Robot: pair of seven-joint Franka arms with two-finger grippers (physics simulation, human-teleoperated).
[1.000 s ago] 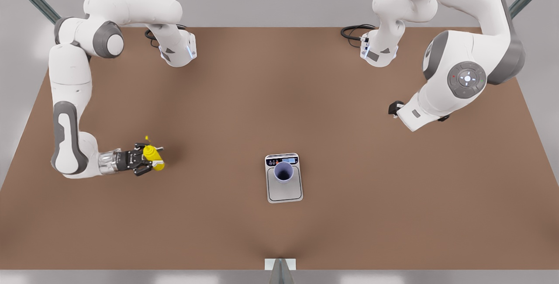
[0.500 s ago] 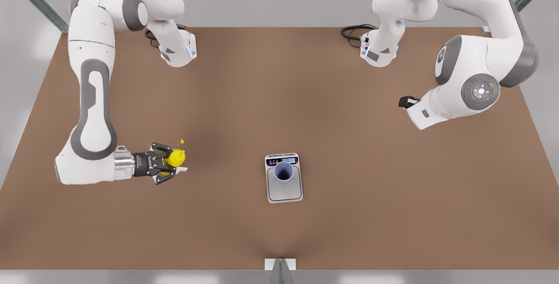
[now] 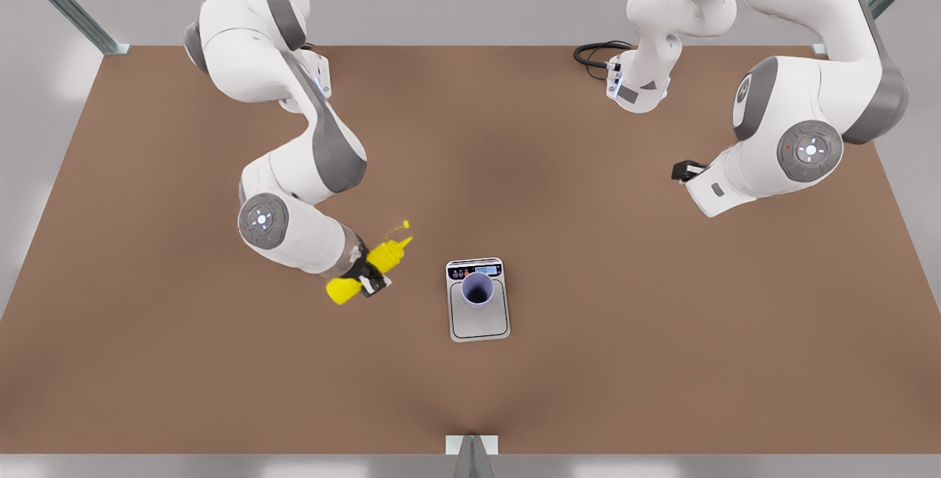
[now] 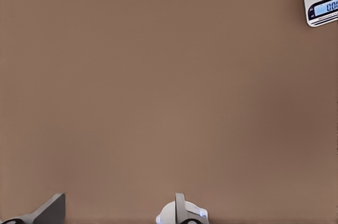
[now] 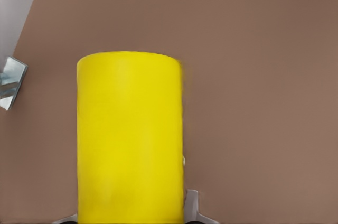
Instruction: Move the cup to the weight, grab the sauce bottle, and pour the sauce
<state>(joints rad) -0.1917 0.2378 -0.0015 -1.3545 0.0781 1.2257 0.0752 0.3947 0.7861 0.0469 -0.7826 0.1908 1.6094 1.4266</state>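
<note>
Table [image 3: 662,331]: brown top, carrying both arm bases along the far edge and the scale near the middle.
Left arm: on the front view's right, folded high and well apart from the scale, waiting; left gripper [image 3: 687,170] seen as a small dark tip beside the wrist; two fingertips [image 4: 182,211] set wide apart over bare table in the left wrist view.
Right arm: on the front view's left, bent down toward the scale; right gripper [image 3: 367,276] clamped across the middle of the sauce bottle.
Weight [image 3: 478,316]: silver-grey scale lying flat, display strip on its far end; a corner with blue display [image 4: 323,7] caught in the left wrist view.
Sauce bottle [image 3: 386,256]: yellow, off the table, tilted, nozzle aimed toward the scale, just to the front view's left of it; body [image 5: 129,139] between the pads.
Cup [image 3: 477,290]: lavender, upright on the scale's plate, toward the display end.
</note>
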